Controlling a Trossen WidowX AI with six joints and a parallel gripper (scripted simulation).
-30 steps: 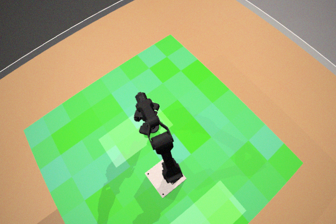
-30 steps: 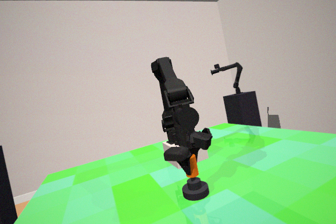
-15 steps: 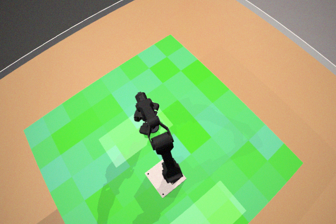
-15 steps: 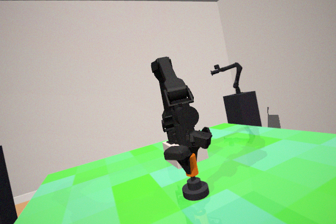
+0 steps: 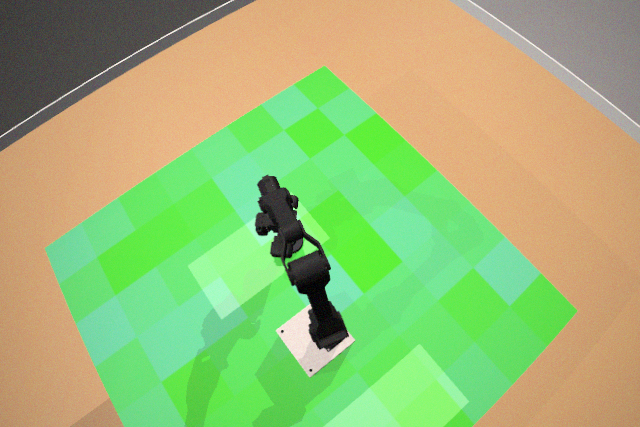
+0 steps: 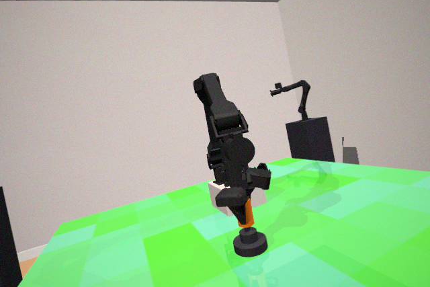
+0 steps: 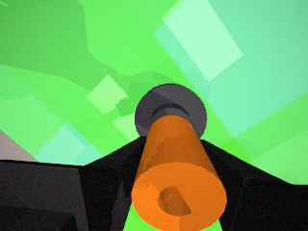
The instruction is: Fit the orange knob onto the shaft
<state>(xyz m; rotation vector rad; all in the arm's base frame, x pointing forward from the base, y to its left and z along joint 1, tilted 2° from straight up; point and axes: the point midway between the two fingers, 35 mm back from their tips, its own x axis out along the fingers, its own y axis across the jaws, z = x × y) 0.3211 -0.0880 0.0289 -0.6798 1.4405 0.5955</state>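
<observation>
The orange knob (image 6: 250,213) (image 7: 204,185) is a tall cylinder held upright or nearly so. Its D-shaped hole shows in the wrist view, with the flat edge slanting on the right. My gripper (image 6: 246,218) (image 7: 171,142) is shut on the knob, one finger on each side. The dark round pedestal (image 6: 250,248) (image 7: 168,96) has a smaller raised step and is directly below the knob. A short gap with a sliver of dark shaft shows between the knob's bottom and this step. The rest of the shaft and its flat side are hidden.
The arm's pale base plate (image 5: 297,342) is on the green patchwork table top (image 5: 361,257). A second dark arm (image 6: 304,94) stands on a dark box (image 6: 310,139) in the background. In the top view the arm hides the knob.
</observation>
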